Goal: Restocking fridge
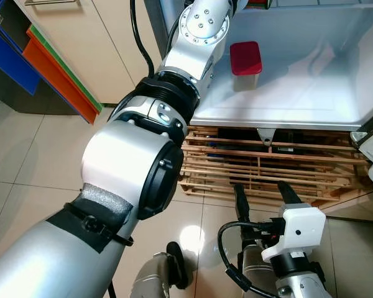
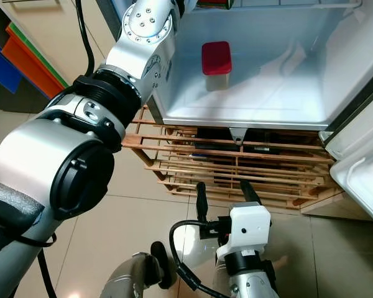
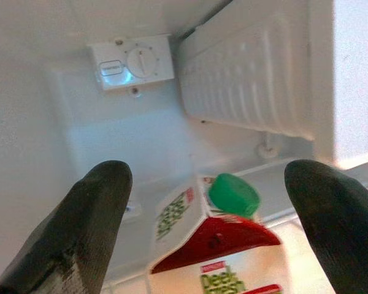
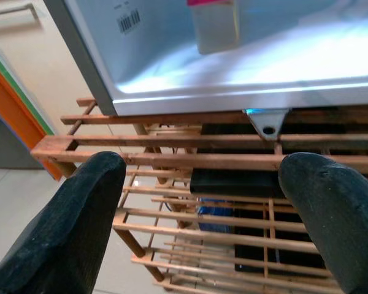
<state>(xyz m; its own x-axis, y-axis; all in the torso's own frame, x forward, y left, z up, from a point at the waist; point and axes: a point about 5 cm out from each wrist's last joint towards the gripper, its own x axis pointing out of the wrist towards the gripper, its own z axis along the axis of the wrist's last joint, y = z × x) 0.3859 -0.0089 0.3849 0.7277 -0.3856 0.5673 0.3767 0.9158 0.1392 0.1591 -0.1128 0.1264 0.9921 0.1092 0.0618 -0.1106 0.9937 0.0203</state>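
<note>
left gripper [image 3: 202, 233] open astride carton [image 3: 218, 257] inside fridge [image 1: 286, 93], right gripper [image 4: 202, 208] open, idle; risk: finger clips green cap [image 3: 234, 195], topples carton.

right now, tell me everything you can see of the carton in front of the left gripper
The carton is a gable-top drink carton, paperboard by its look, white with green lettering and a red band across its sloped top. A round green screw cap sits on that slope, closed. It stands upright inside the white fridge, on what looks like a shelf. The left gripper is open, one finger on each side of the carton, not touching it.
</note>
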